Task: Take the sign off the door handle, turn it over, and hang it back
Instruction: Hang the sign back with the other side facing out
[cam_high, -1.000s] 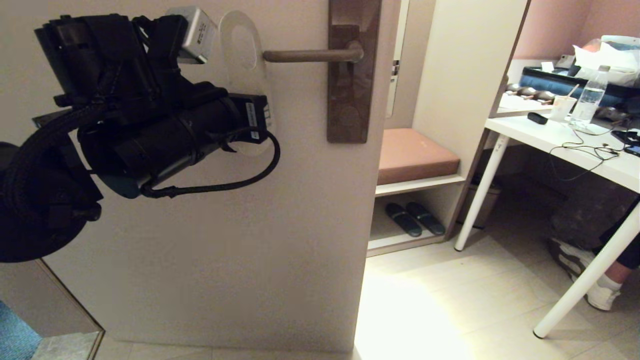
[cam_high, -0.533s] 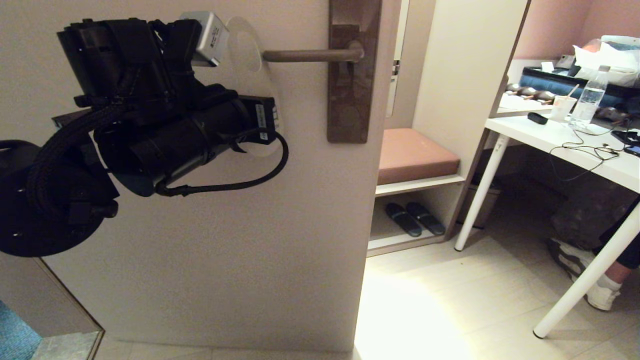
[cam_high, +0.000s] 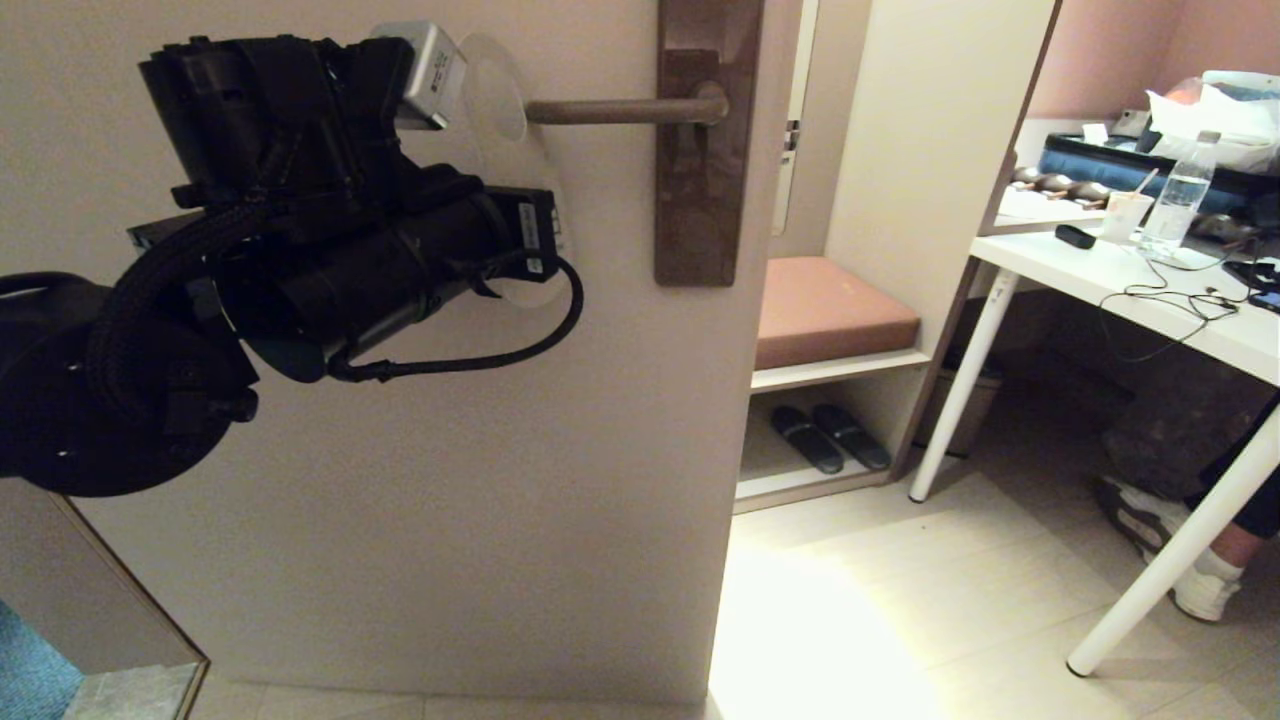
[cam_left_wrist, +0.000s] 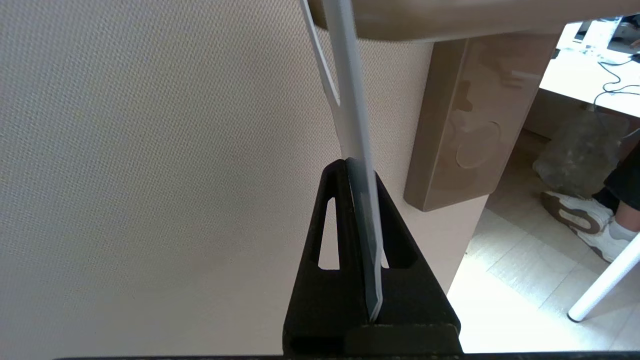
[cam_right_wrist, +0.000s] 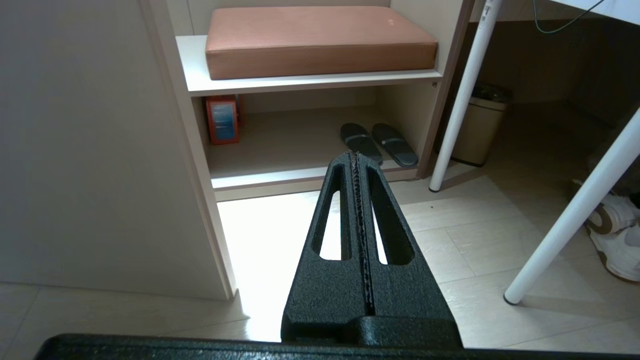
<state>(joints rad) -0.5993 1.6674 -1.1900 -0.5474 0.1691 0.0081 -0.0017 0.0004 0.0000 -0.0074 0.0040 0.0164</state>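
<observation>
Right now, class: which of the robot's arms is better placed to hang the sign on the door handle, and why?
The left. The left gripper is shut on the sign, whose hole is beside the free end of the door handle. The right gripper is shut on nothing, low, facing the floor and shelf.

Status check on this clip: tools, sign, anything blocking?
Left tool shut on sign, at door handle tip. Right tool shut, parked low. Nothing blocking.

Beige door (cam_high: 450, 480), pale tiled floor (cam_high: 900, 620); cushioned bench shelf (cam_high: 830, 310) with slippers (cam_high: 830, 438) beneath; white desk (cam_high: 1150, 300) alongside.
</observation>
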